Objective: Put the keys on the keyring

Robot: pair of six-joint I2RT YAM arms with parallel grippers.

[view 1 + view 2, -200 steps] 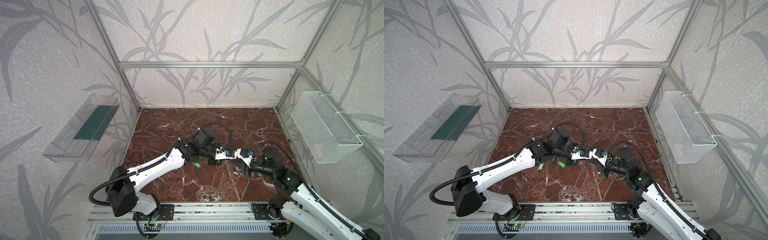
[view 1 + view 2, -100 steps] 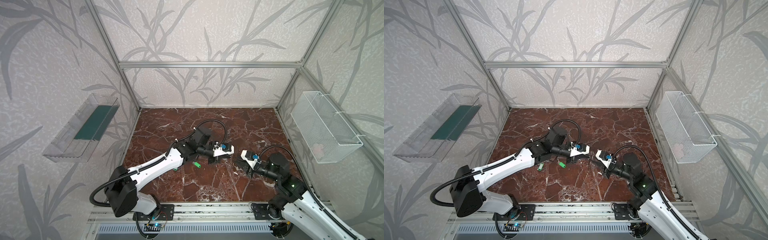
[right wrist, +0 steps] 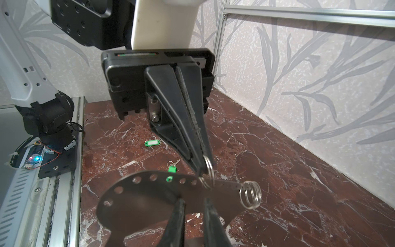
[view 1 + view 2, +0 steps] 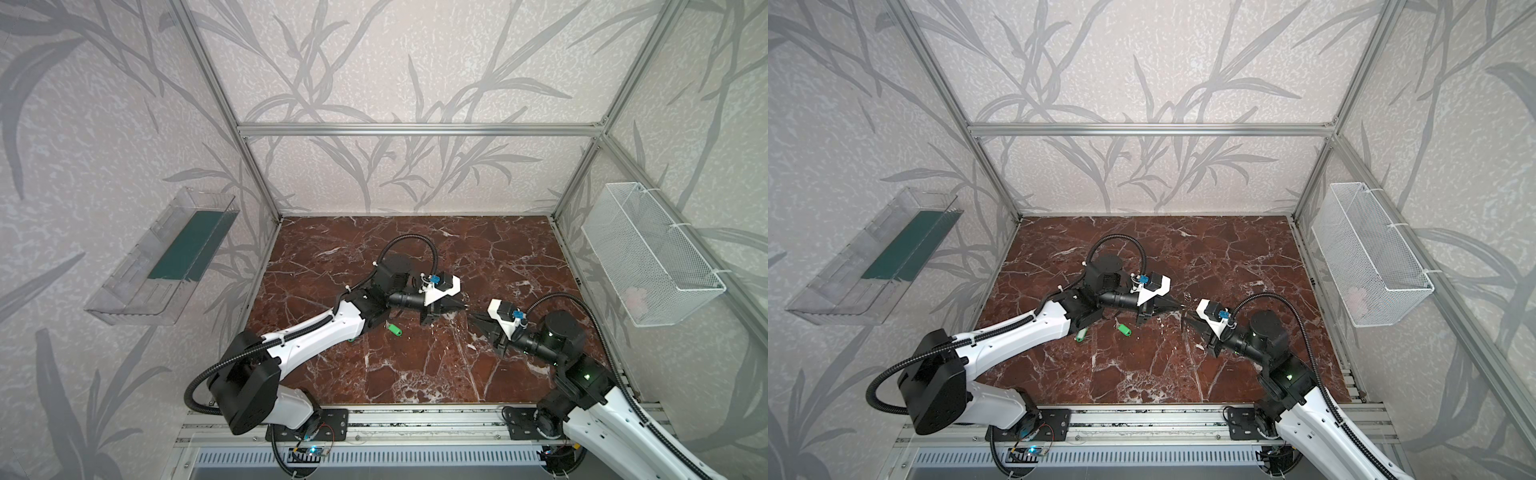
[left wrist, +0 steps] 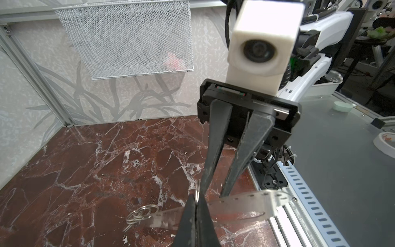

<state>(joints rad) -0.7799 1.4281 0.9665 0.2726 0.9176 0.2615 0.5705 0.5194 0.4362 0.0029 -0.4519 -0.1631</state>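
Grey metal, the keyring (image 3: 149, 198) is held up off the marble floor (image 4: 415, 374) between the two arms, hung by a split ring (image 3: 208, 166) on which the left gripper (image 3: 201, 171) is clamped tight. The right gripper (image 5: 215, 190) is seen with its fingers a little parted at the plate's edge; no hold on the plate can be made out. With only that thin ring pinched, the plate could be swung or twisted about it, or slipped loose and dropped, should the right fingers be pushed against it. A second ring (image 3: 250, 194) is left dangling free and could be snagged. Neither of the keys is threaded yet: both green tags (image 4: 1124, 330) (image 4: 1081, 334) are left lying on the floor beside the left arm, well apart from the plate. A wire basket (image 4: 660, 266) is mounted on the right wall with something pale pink (image 4: 633, 297) inside, too blurred to be named; a clear tray (image 4: 124, 291) on the left wall is lined with a dark green sheet (image 4: 183, 249).
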